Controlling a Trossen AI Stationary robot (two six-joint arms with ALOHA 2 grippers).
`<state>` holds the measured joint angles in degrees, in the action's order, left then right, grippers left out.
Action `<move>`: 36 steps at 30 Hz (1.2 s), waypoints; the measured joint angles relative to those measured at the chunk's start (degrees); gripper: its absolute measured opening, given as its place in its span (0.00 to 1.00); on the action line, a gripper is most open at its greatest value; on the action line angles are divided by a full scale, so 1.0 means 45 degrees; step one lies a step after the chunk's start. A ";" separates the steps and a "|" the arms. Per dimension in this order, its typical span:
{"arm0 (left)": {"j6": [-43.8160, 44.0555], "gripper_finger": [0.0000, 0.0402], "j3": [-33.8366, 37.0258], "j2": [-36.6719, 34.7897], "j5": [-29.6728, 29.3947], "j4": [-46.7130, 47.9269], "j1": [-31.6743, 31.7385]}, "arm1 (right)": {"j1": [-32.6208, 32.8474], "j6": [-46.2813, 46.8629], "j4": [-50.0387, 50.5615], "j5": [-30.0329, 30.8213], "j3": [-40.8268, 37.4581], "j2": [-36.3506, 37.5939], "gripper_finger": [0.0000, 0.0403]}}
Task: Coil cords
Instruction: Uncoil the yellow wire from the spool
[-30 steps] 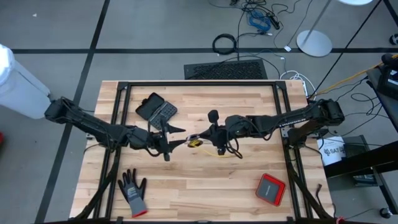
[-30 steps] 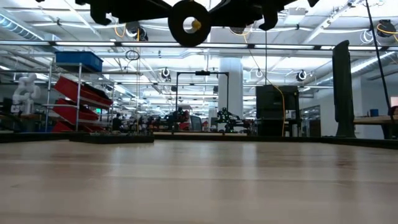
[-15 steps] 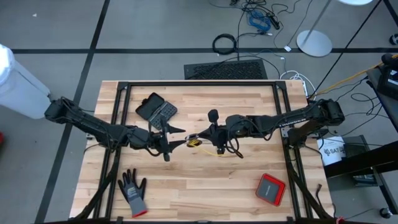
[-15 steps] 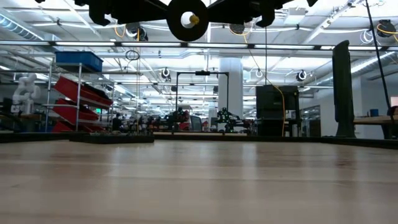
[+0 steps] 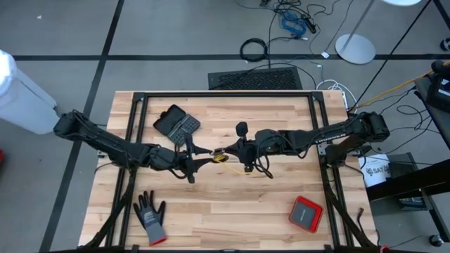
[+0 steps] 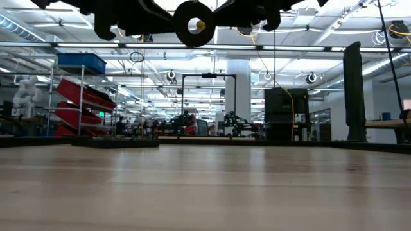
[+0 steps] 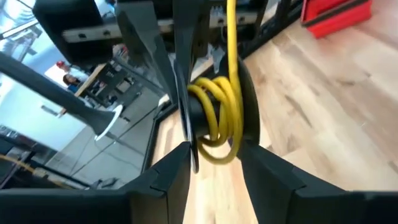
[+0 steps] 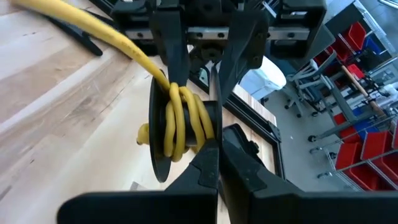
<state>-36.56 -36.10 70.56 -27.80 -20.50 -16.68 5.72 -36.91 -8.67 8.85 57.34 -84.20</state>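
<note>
From above, the two dark arms meet over the middle of the pale wood-plank counter (image 5: 232, 204). The left end effector (image 5: 204, 157) and the right end effector (image 5: 235, 152) face each other, and the yellow cord (image 5: 221, 157) sits between them, held above the boards. A loose length of it trails off to the right, under the right end effector. A grey knit glove (image 5: 150, 216) lies flat near the front left corner, a red rounded-square case (image 5: 306, 213) near the front right, and a black keypad-like device (image 5: 176, 122) toward the back left.

At counter height, a black disc (image 6: 194, 22) with a yellow spot at its hub hangs high above the smooth wood.

The left wrist view shows glossy yellow cord (image 7: 217, 118) wound in several round turns on a black spool; the left end effector's angular dark fingers (image 7: 171, 171) stand apart on either side of it, touching or not cannot be told.

The right wrist view shows the same windings (image 8: 180, 121) against the flat black disc, with the right end effector's fingers (image 8: 208, 165) clenched on the spool's edge.
</note>
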 joint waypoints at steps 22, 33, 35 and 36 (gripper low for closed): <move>-0.0043 0.35 0.0000 0.0031 -0.0303 -0.1038 0.0130 | 0.0000 0.0005 0.0087 0.0004 0.0000 0.0000 0.00; -0.0030 0.06 0.0000 0.0031 -0.0314 -0.0994 0.0130 | 0.0000 0.0005 0.0061 0.0033 0.0000 0.0000 0.00; 0.0004 0.02 0.0000 0.0031 -0.0368 -0.0999 0.0135 | 0.0002 0.0005 0.0075 0.0042 0.0000 0.0000 0.00; 0.0003 0.02 0.0000 0.0031 -0.0376 -0.0999 0.0139 | 0.0005 0.0005 0.0077 0.0041 0.0000 0.0000 0.00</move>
<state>-36.54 -36.10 70.70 -29.50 -24.99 -16.05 5.74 -36.88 -8.32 9.03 57.34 -84.20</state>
